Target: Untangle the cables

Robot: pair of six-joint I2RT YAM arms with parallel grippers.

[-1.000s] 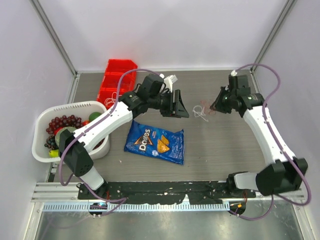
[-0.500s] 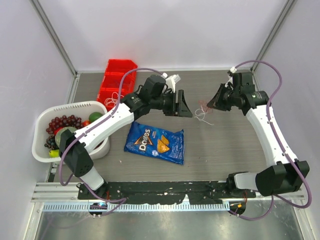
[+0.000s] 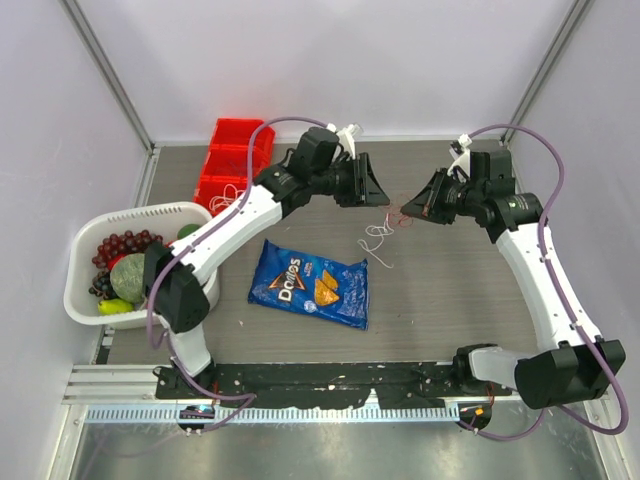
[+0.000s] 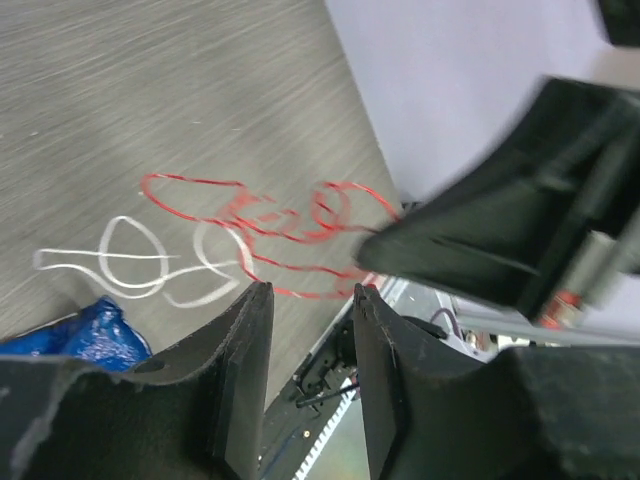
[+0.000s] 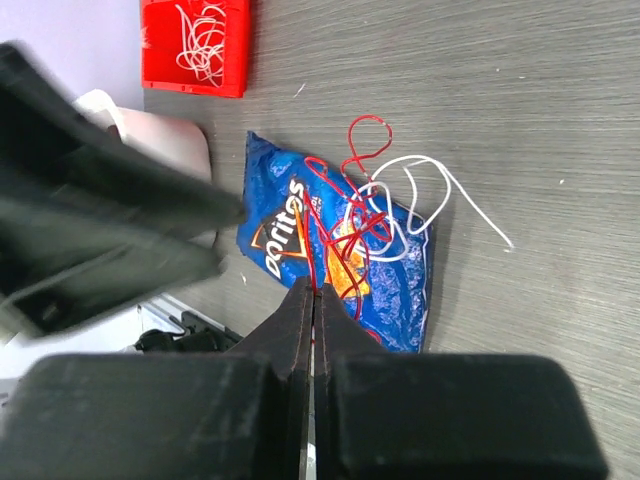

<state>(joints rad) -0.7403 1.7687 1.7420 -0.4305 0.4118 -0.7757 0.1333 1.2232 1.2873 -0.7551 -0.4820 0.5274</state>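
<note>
- Pinching the red cable [image 5: 312, 262] tight in the right gripper [image 5: 313, 290].
- Holding the left gripper [image 4: 310, 295] parted and empty, red cable just ahead of its fingertips.
- Trailing the white cable [image 3: 378, 245] below both.

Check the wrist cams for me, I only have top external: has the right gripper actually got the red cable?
Observer: Yes. Right wrist shows the right gripper shut on the red cable, with a strand running into its tips.
Operator: White one free of it?
Observer: No. The white cable loops through the red coils.
Operator: Left side?
Observer: Left wrist shows the left gripper open. A red strand crosses right at its tips, nothing pinched.
</note>
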